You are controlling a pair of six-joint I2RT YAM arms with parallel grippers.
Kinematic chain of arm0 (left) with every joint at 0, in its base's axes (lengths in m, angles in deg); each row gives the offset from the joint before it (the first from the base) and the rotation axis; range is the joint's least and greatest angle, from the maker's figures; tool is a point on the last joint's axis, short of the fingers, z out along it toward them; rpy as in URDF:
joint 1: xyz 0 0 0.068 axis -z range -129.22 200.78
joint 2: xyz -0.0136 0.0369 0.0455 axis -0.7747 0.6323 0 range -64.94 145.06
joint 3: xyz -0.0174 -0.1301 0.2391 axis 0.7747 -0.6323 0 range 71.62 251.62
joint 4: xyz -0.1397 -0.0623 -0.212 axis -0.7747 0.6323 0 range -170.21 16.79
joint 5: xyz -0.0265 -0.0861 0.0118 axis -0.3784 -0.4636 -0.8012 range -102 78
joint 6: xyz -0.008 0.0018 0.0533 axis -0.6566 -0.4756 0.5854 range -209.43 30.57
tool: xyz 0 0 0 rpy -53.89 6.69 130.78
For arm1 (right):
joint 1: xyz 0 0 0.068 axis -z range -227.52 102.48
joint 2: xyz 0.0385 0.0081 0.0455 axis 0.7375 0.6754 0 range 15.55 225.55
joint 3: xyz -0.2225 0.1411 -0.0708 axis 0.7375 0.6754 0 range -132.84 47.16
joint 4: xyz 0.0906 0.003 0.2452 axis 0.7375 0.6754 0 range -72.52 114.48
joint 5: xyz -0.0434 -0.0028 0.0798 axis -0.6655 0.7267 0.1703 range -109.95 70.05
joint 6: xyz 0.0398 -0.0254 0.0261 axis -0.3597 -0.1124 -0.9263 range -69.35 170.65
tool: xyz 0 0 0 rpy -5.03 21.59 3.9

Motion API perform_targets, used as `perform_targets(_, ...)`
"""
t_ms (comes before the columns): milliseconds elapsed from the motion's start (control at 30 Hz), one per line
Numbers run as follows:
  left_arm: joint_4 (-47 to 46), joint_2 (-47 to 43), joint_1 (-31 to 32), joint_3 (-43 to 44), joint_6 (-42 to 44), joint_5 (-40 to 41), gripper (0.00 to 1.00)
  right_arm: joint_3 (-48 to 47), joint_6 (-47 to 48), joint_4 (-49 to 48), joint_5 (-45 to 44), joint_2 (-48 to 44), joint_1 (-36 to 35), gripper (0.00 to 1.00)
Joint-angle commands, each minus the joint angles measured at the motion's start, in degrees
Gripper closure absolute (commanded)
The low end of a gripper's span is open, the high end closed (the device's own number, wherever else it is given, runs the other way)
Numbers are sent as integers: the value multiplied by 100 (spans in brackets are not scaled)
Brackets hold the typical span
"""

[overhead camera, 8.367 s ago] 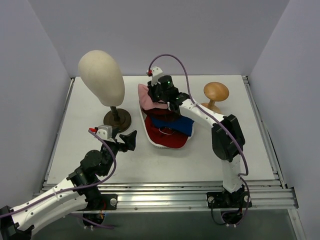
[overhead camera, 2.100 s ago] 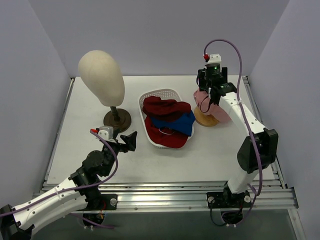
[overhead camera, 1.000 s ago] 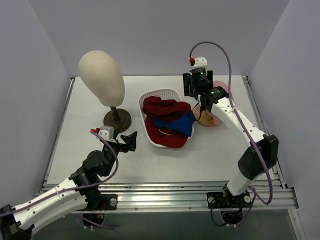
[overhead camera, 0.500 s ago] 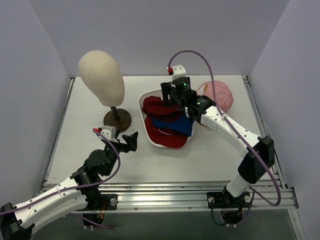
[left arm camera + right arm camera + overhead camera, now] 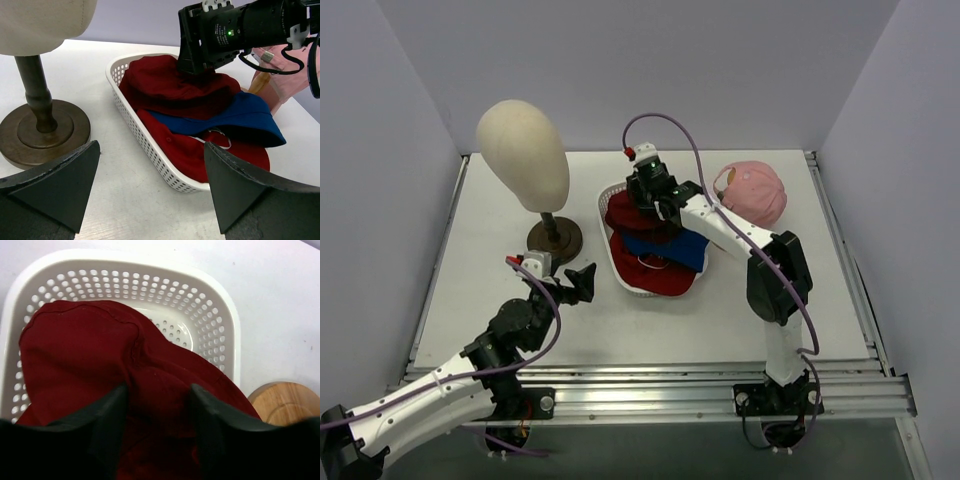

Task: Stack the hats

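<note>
Nearest, my left gripper hangs with its fingers wide apart. Beyond, the basket holds the red cap, blue hat and dark red hat. My right gripper straddles a fold of the dark red hat, but I cannot tell whether it is clamped. The pink cap lies to the right of the basket.

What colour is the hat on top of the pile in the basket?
The uppermost hat is dark red, clearest in the right wrist view.

Hidden parts
Red peaked cap mostly buried under blue bucket hat; right gripper fingertips sunk in dark red bucket hat, grip unclear.
</note>
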Motion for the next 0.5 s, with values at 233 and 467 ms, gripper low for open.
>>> perform_targets(233,-343,155,-12,137,31,-66,6,-140,169,-280,-364,-477,19,89)
perform_targets(467,324,111,-12,471,-364,206,6,-473,81,141,-224,-1056,2,100)
